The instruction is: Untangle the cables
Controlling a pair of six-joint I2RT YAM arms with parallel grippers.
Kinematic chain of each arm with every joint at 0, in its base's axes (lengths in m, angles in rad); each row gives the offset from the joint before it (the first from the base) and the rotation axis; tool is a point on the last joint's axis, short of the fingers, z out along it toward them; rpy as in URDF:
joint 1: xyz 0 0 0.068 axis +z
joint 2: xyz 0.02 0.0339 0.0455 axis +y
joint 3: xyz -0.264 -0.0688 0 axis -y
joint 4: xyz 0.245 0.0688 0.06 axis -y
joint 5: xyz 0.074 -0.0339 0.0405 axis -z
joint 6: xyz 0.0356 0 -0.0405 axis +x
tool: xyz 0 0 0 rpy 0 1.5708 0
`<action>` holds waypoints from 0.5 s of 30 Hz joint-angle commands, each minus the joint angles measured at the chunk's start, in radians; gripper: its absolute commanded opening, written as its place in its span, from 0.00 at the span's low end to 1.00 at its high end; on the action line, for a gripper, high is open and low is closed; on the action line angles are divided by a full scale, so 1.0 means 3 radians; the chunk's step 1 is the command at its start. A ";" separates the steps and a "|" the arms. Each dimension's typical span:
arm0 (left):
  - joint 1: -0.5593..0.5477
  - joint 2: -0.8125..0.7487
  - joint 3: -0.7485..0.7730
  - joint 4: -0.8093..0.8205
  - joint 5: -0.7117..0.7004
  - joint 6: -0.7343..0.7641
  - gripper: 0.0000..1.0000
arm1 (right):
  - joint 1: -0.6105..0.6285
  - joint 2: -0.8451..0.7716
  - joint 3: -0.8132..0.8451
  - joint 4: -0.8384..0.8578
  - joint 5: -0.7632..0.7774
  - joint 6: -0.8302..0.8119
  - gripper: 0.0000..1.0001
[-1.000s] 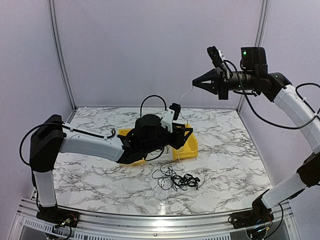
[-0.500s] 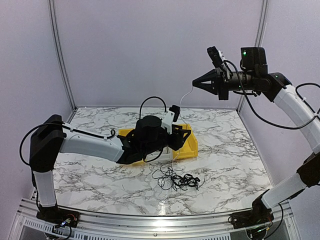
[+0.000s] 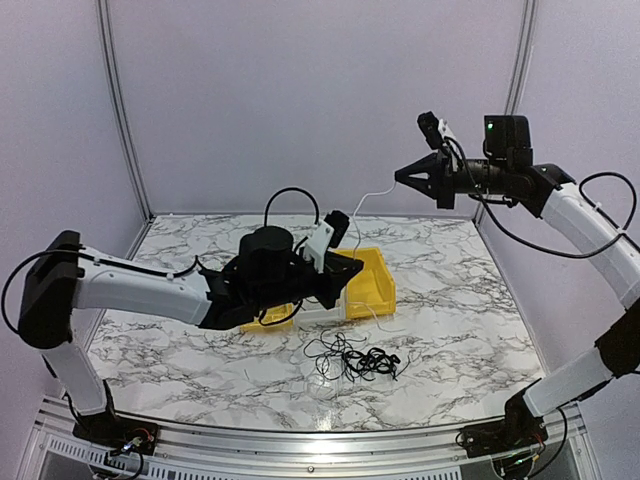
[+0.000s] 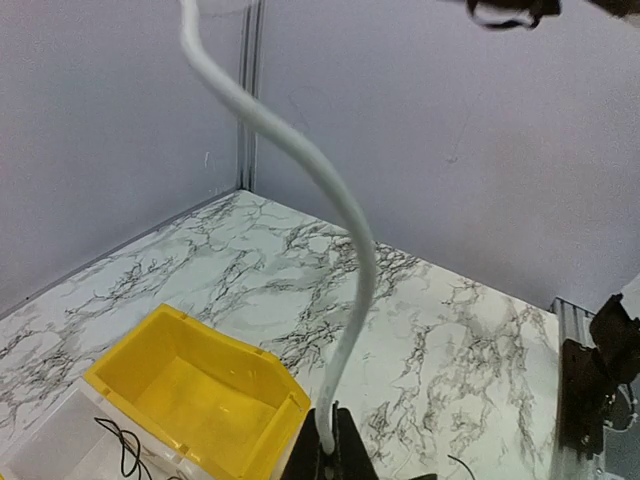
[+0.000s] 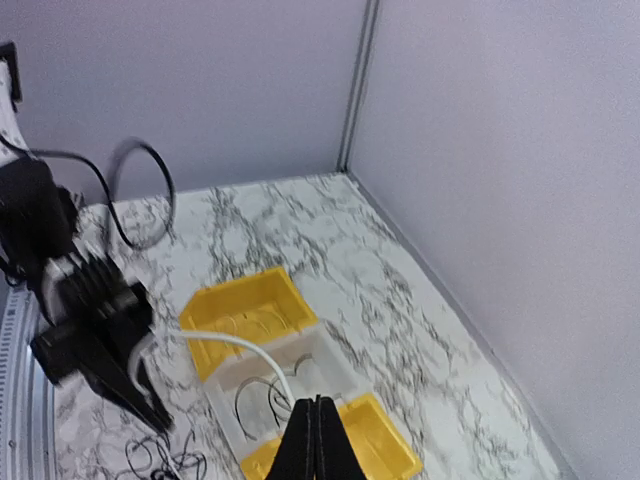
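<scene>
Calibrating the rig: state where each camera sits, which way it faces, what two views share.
Top external: above, behind the bases, facing the white marble table; left arm, right arm show.
Left wrist: above the bins, looking across and slightly down over the table past the thin whitish cable; own fingers show.
Right wrist: high, looking down at the bins; own fingers, left arm show.
Shared: both wrist views show that cable, clamped in left gripper, right gripper.

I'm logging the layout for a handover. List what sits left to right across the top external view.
In order: left arm's black joint housing → left claw → pale cable → right claw → right arm's base. The yellow bin and black cable tangle overlap the left claw's span, so omitted.
</scene>
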 commanded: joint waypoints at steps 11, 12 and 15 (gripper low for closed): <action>0.0273 -0.1573 -0.0553 -0.0994 0.0284 0.0097 0.00 | 0.0035 -0.0120 -0.1538 0.0206 0.0008 -0.0357 0.21; 0.0315 -0.1605 -0.0536 -0.1096 0.0212 0.0086 0.00 | 0.0034 -0.0133 -0.1556 0.0116 -0.0011 -0.0403 0.26; 0.0398 -0.1699 -0.0494 -0.1409 -0.0043 0.0120 0.00 | 0.0007 -0.0244 -0.1670 -0.0016 -0.0022 -0.0459 0.37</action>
